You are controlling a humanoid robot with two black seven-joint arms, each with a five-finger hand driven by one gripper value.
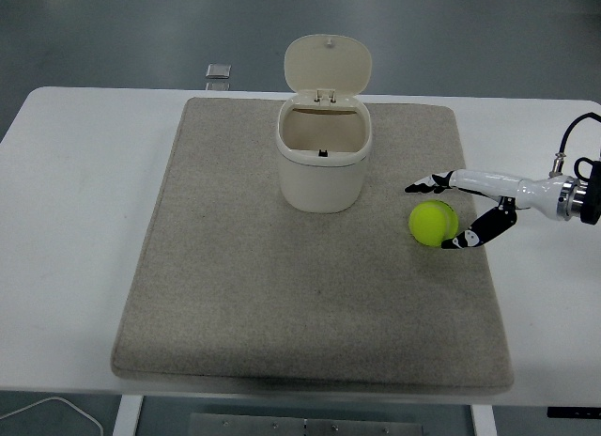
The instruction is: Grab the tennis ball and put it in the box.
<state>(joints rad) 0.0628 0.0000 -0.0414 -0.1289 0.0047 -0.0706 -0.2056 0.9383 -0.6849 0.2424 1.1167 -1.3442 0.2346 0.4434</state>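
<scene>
The tennis ball (433,223) sits on the mat (235,295), right of the open box (323,166). The right hand (474,209) brackets it, fingers spread, not clamped. Risk imo: 1 finger nudges it and it rolls away before closing.

A robot test room, plain white table (75,220), grey mat (235,304), bare grey floor (113,32), loose cable (56,410)
</scene>
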